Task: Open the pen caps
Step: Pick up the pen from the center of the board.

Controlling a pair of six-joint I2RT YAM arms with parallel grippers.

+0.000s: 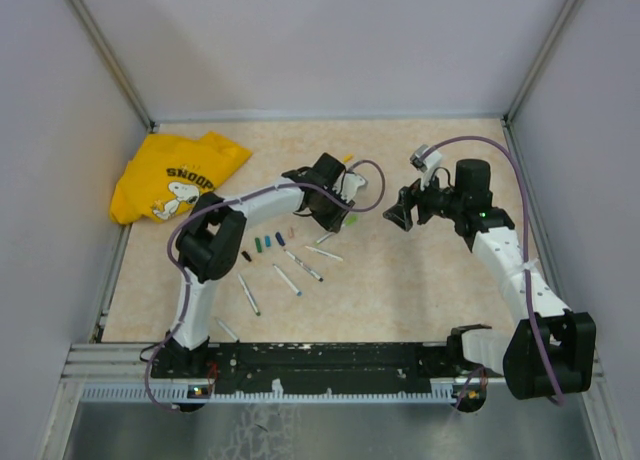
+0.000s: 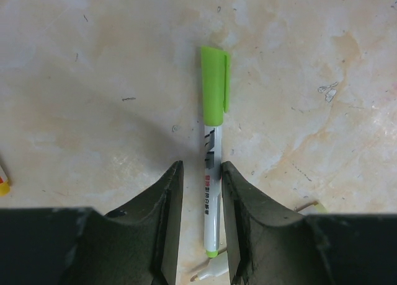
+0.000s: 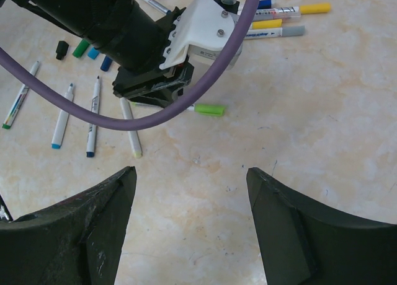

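Lime-green plastic, the cap (image 2: pixel 214 87) was on its white pen (image 2: pixel 211 192), which lay flat on the mottled table (image 2: pixel 322 62) with the cap end pointing away from the left gripper (image 2: pixel 201 167). That gripper was down at the table, its two dark fingers narrowly apart on either side of the barrel. One finger looked to be just at the barrel and a sliver of shadow showed by the other, so to my eye it straddled the pen without clamping it.

The right gripper (image 3: pixel 191 173) hovered nearby, facing the green cap, its fingers spread wide with nothing between them.

Off to the left arm's side lay a small cluster of loose caps (image 3: pixel 87 51) and several uncapped pens (image 3: pixel 62 121). A few capped pens (image 3: pixel 291 18) waited beyond, and a yellow shirt (image 1: pixel 175 180) sat in the far corner.

I judged the job partly done, with this green pen the one in hand. The next move called for the left fingers to close firmly on the barrel and lift it, and for the right fingers to pinch the cap and pull straight along the pen's axis.
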